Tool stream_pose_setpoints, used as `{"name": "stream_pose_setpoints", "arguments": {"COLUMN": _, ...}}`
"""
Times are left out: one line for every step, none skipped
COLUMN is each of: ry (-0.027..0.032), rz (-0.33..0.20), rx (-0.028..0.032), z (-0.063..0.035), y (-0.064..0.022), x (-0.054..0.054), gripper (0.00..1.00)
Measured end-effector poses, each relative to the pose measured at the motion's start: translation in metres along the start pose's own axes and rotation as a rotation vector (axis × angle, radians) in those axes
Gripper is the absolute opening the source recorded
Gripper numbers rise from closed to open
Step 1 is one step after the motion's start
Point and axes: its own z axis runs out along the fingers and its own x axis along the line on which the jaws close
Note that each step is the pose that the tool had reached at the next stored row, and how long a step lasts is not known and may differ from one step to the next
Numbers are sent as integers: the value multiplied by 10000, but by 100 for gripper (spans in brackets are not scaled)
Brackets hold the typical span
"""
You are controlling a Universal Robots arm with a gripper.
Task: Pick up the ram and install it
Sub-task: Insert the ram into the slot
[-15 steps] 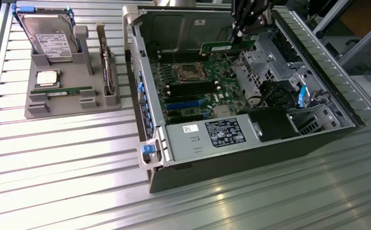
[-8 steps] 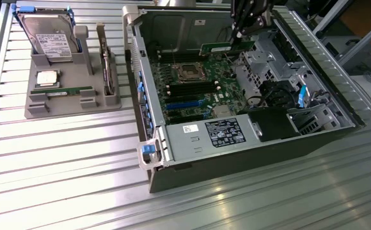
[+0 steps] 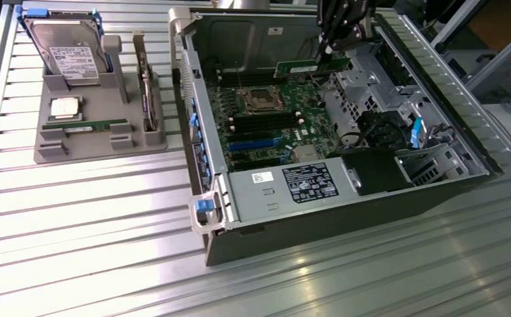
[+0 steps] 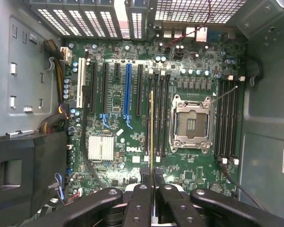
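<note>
Gripping the ram [image 3: 313, 67] by its upper edge, the jaws are closed nearly all the way, with the thin green stick pinched between them. The arm [image 3: 348, 20] comes down from twelve o'clock in the exterior view and holds the stick over the open computer case [image 3: 326, 231], near the case's far wall and clear of the motherboard [image 3: 265, 142] below.

In the wrist view the ram [image 4: 151, 127] is seen edge-on as a narrow gold line. It runs lengthwise along the black memory slots [image 4: 162, 113] just beside the empty processor socket [image 4: 193, 124]. I cannot tell from that view which slot it lines up with.

The grey power supply [image 3: 282, 188] with its white label sits at six o'clock from the socket in the exterior view.

A grey parts holder [image 3: 97, 148] rests on the ribbed metal desk [image 3: 79, 224], well apart from the case at nine o'clock in the exterior view. A second green stick [image 3: 86, 124] lies in the holder. A square silver processor chip [image 3: 66, 107] sits just at twelve o'clock from it, and a hard drive [image 3: 66, 49] stands farther up. A card with a metal bracket [image 3: 147, 92] stands on edge at the holder's three o'clock side.
</note>
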Motion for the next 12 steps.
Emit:
{"name": "stream_pose_setpoints", "arguments": {"ry": 0, "rz": -1, "rx": 0, "z": 3, "y": 0, "x": 0, "gripper": 12}}
{"name": "stream_pose_setpoints", "arguments": {"ry": 0, "rz": -1, "rx": 0, "z": 8, "y": -1, "x": 0, "gripper": 12}}
{"name": "stream_pose_setpoints", "arguments": {"ry": 0, "rz": 0, "rx": 0, "z": 13, "y": -1, "x": 0, "gripper": 12}}
{"name": "stream_pose_setpoints", "arguments": {"ry": 0, "rz": 0, "rx": 0, "z": 16, "y": -1, "x": 0, "gripper": 12}}
{"name": "stream_pose_setpoints", "arguments": {"ry": 0, "rz": 0, "rx": 0, "z": 19, "y": -1, "x": 0, "gripper": 12}}
{"name": "stream_pose_setpoints", "arguments": {"ry": 0, "rz": 0, "rx": 0, "z": 23, "y": -1, "x": 0, "gripper": 12}}
{"name": "stream_pose_setpoints", "arguments": {"ry": 0, "rz": 0, "rx": 0, "z": 25, "y": -1, "x": 0, "gripper": 12}}
{"name": "stream_pose_setpoints", "arguments": {"ry": 0, "rz": -1, "rx": 0, "z": 30, "y": -2, "x": 0, "gripper": 12}}
{"name": "stream_pose_setpoints", "arguments": {"ry": -1, "rz": 0, "rx": 1, "z": 36, "y": -2, "x": 0, "gripper": 12}}
{"name": "stream_pose_setpoints", "arguments": {"ry": -1, "rz": -1, "rx": 0, "z": 40, "y": -2, "x": 0, "gripper": 12}}
{"name": "stream_pose_setpoints", "arguments": {"ry": 0, "rz": -1, "rx": 0, "z": 44, "y": -2, "x": 0, "gripper": 12}}
{"name": "stream_pose_setpoints", "arguments": {"ry": 0, "rz": -1, "rx": 0, "z": 47, "y": -2, "x": 0, "gripper": 12}}
